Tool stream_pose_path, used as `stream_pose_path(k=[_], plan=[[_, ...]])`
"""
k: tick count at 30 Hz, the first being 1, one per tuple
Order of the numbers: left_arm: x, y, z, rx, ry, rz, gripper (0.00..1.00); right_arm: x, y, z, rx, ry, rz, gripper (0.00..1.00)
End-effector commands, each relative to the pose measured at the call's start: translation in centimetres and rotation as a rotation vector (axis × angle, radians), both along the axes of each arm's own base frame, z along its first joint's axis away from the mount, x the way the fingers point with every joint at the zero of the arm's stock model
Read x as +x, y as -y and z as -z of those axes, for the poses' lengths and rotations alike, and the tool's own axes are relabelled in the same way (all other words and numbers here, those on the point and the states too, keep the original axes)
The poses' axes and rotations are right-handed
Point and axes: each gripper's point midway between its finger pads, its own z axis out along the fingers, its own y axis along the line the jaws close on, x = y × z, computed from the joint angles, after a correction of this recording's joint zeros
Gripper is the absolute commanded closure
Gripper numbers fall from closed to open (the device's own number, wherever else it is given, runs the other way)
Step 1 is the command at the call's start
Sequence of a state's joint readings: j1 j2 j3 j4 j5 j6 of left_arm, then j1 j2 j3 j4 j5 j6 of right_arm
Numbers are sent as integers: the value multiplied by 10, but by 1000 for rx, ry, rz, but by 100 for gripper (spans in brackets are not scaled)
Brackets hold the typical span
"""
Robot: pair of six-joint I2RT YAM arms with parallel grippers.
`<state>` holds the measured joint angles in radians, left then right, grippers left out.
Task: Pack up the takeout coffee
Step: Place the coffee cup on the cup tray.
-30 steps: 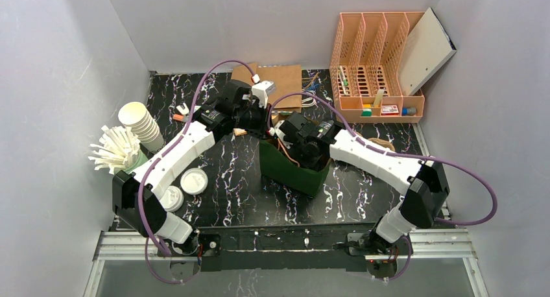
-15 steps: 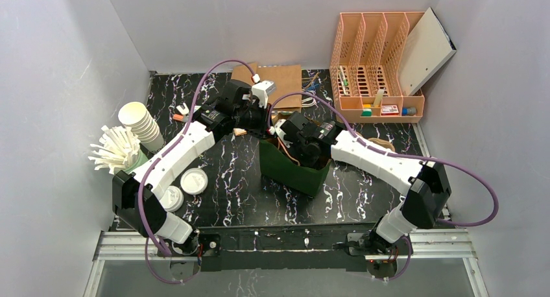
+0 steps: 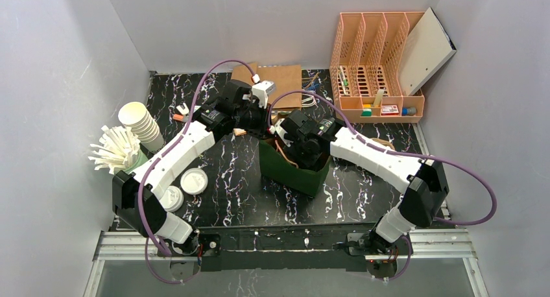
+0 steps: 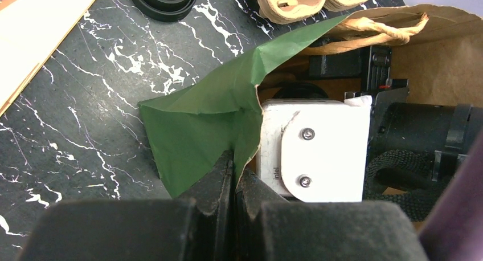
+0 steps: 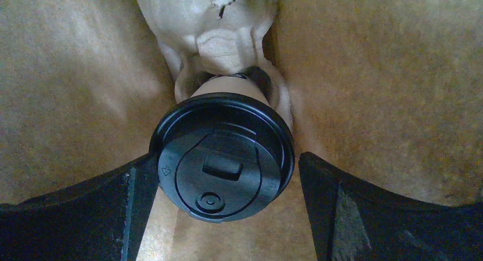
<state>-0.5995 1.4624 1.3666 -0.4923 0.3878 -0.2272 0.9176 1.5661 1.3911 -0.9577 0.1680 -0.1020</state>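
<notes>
**Left gripper** (image 4: 233, 167): fingers pressed together, pinching the near rim of the green paper bag (image 4: 193, 124). The rim folds outward where I hold it, and the bag's mouth is wide.

**Right gripper** (image 5: 226, 168): down inside the bag, with brown paper walls on both sides. Jaws are spread wide, with one finger (image 5: 85, 215) on either side of the coffee cup (image 5: 223, 87). The finger on the left of that view sits at the edge of the black lid (image 5: 222, 158); I cannot tell whether it touches. The other finger stands just apart from the lid. I am clamped on nothing.

**Cup:** upright with its lid on, seated in a pocket of the pulp carrier (image 5: 213, 21) at the bottom of the bag.

**Top view:**
- The bag stands mid-table (image 3: 227, 174). My right wrist is plunged into it, and the fingers are hidden there.
- Left of the bag lie two white lids (image 3: 194, 180).
- Farther left are a stack of paper cups (image 3: 143, 125) and a bunch of white stirrers (image 3: 117, 148).
- Behind the bag lies a cardboard sheet (image 3: 285, 80).
- In the far right corner is an orange file rack (image 3: 376, 57).
</notes>
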Motion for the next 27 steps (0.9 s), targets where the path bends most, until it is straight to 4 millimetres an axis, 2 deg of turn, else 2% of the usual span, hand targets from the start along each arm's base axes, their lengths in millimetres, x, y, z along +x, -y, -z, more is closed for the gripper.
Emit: stream_pose_path(k=[1,4,7,19,23,27], plan=[[-21,5,-3,3,-33,71,100,12,-26,-38,142,71,-15,2],[-21,6,-3,3,-30,73,100,17,-34,-58,194,108,-21,2],[-21,6,-3,4,-28,73,100,17,-37,-69,227,126,-27,2],[-17,1,-9,12,16,49,100,3,-31,-109,383,175,4,2],[-17,1,-9,11,17,51,100,0,-26,-122,440,213,20,6],[-14,-2,-18,12,71,44,100,0,-16,-122,439,236,57,19]])
